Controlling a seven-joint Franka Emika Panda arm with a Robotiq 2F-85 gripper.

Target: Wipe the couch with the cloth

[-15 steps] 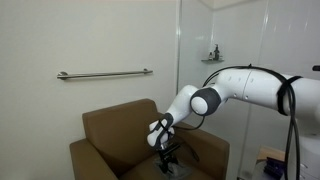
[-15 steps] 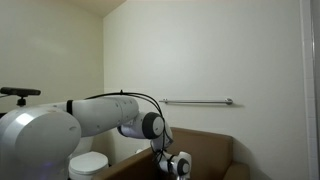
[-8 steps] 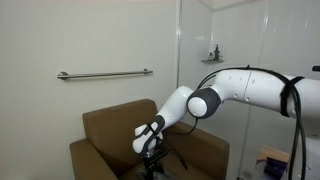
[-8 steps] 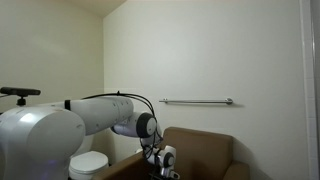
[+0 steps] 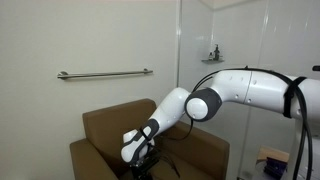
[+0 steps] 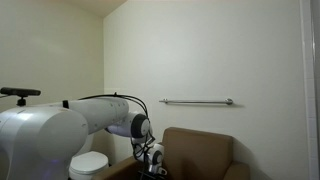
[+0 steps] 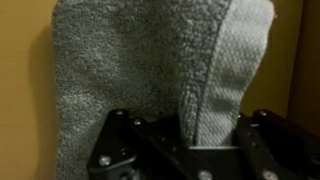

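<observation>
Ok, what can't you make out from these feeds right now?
Wrist view: the cloth fills the middle of the frame, hiding the jaws' tips and whether it touches the couch.
Both exterior views: the couch seat is cut off by the bottom edge and blocked by the arm.
Exterior views: the cloth is hidden behind the wrist or below the frame.
In an exterior view, the shelf items are too small to identify.
</observation>
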